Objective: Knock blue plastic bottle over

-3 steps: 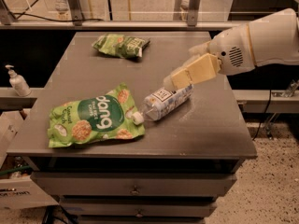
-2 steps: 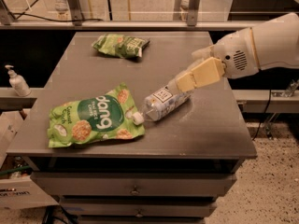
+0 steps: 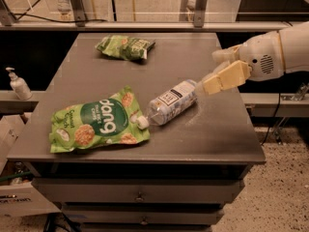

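The blue plastic bottle lies on its side on the grey table, its white cap pointing left and touching the large green snack bag. My gripper hangs just right of the bottle's base, a little above the table's right side and apart from the bottle. It holds nothing.
A second green snack bag lies at the table's far side. A small white pump dispenser stands on a shelf to the left. Drawers are below the tabletop. The table's right edge is near my arm.
My gripper has drawn back to the right, away from the bottle. The bottle stays lying on its side in the same place.
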`<state>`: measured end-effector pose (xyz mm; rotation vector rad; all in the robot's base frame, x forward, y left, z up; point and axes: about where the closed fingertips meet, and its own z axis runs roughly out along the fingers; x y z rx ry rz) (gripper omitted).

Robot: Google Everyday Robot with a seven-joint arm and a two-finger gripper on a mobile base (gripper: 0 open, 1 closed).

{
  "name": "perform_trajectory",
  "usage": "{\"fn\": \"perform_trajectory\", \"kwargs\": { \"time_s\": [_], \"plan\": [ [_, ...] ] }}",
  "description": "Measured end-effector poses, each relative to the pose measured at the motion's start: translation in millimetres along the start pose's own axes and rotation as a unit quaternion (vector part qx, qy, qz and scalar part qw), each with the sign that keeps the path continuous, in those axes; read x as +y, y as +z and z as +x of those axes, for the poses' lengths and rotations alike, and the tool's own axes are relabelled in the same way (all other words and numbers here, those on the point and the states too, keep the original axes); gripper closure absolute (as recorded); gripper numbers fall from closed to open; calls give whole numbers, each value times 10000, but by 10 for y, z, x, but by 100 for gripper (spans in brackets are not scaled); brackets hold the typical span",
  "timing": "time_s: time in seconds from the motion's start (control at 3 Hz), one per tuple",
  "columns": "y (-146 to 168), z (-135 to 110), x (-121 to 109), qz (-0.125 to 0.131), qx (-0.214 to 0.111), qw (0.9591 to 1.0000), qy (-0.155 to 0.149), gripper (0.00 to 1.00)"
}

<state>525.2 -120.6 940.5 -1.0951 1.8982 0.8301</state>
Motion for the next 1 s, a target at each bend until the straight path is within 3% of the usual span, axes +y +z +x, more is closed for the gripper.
{"fn": "perform_trajectory", "kwargs": {
  "time_s": [0.33,0.67,1.0],
  "plan": [
    [-271,71,-334,237,-178,9995,-125,0],
    [-759,287,-806,495,-246,9983,-156,0],
    [-797,270,-826,513,-254,9982,-181,0]
  ]
}}
